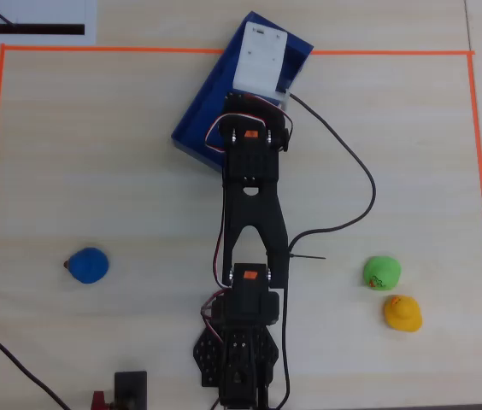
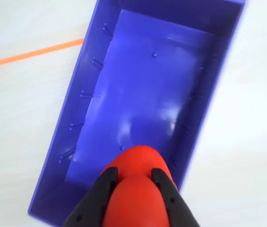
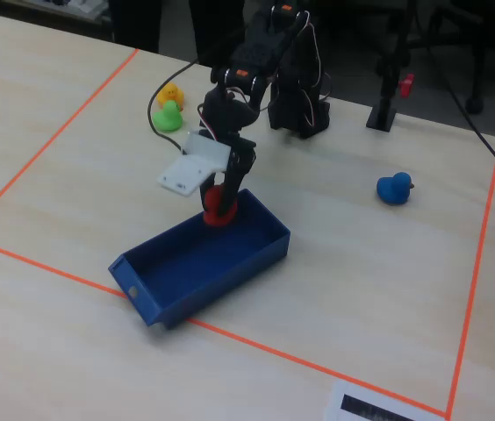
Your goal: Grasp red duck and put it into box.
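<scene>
We see a pale wood table (image 3: 72, 167) with orange tape lines (image 3: 54, 263). The gripper (image 2: 134, 184) pinches the red duck (image 2: 136, 189) in its jaws, just above one end of the blue box (image 3: 230, 263).

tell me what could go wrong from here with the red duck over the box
The gripper holds the red duck over one end of the blue box, close to its end wall. Released there, the duck may clip the rim and roll out onto the table. Lowering further, the fingers could strike the wall and push the box.
</scene>
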